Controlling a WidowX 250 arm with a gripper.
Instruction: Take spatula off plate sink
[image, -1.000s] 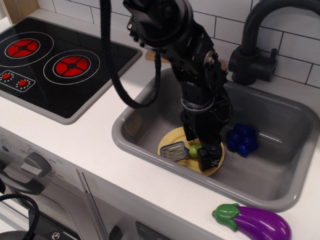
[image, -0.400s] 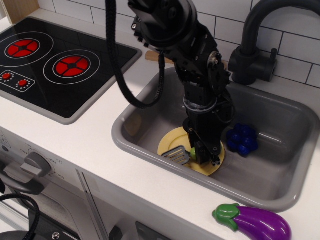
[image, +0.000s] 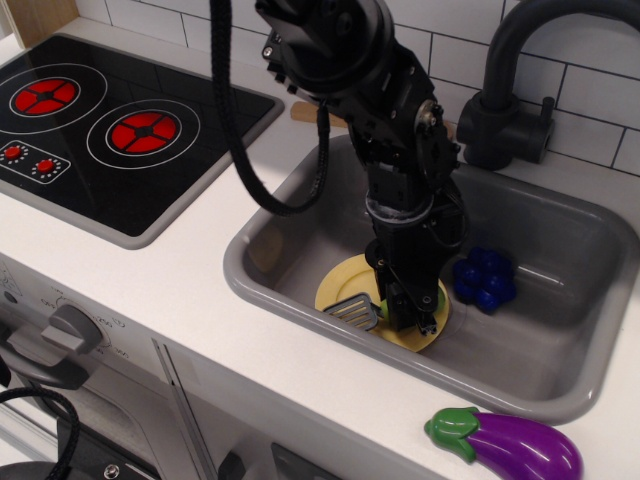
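Observation:
The spatula's slotted grey blade (image: 354, 311) lies on the front left part of the pale-yellow plate (image: 340, 280), which rests on the floor of the grey sink (image: 560, 240). The spatula's lime-green handle is almost wholly hidden between my fingers. My gripper (image: 405, 316) points straight down onto the plate, just right of the blade. Its jaws stand close together around the handle. The blade looks slightly tilted up at its handle end.
A blue knobbly toy (image: 485, 278) lies in the sink right of the plate. The dark faucet (image: 505, 90) stands behind the sink. A purple eggplant (image: 510, 446) lies on the counter at front right. The black stovetop (image: 110, 130) is at left.
My gripper came down over the green handle and its jaws closed on it. The blade shifted slightly right and forward on the plate, and the handle is now hidden.

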